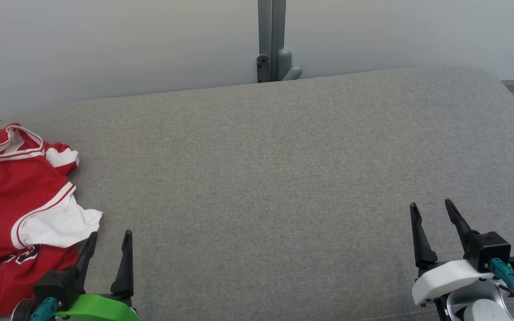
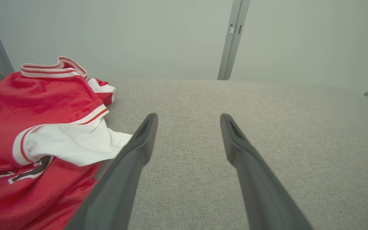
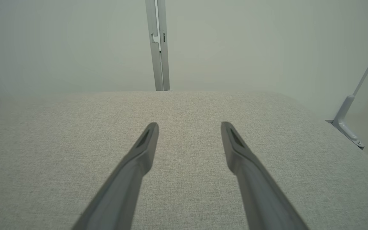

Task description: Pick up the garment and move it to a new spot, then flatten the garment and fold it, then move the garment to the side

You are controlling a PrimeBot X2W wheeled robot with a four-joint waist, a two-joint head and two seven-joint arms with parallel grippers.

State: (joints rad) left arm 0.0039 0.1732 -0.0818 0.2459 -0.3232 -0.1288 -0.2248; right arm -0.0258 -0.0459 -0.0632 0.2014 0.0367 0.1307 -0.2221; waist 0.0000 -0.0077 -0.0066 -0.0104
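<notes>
**Head view:** The red and white garment (image 1: 11, 200) is lying crumpled at the left edge of the grey cushioned surface (image 1: 261, 178). Its striped collar (image 1: 9, 142) is turned toward the far edge, and its white sleeve (image 1: 60, 223) is spreading toward the middle of the surface. The left gripper (image 1: 110, 233) is being held at the near left corner with its jaws spread and gripping nothing, one finger just beside the sleeve. The right gripper (image 1: 430, 203) is being held by the near right corner, jaws likewise parted and empty, well apart from the garment. A grey post (image 1: 271, 40) is standing behind the far edge.

**Left wrist view:** The left gripper (image 2: 188, 116) is being held wide over bare fabric. The garment (image 2: 43, 102) is lying to its left, and the white sleeve (image 2: 75, 143) is reaching the left finger; contact cannot be told.

**Right wrist view:** The right gripper (image 3: 189, 124) is being held parted over the bare grey cushioned surface (image 3: 43, 143).
</notes>
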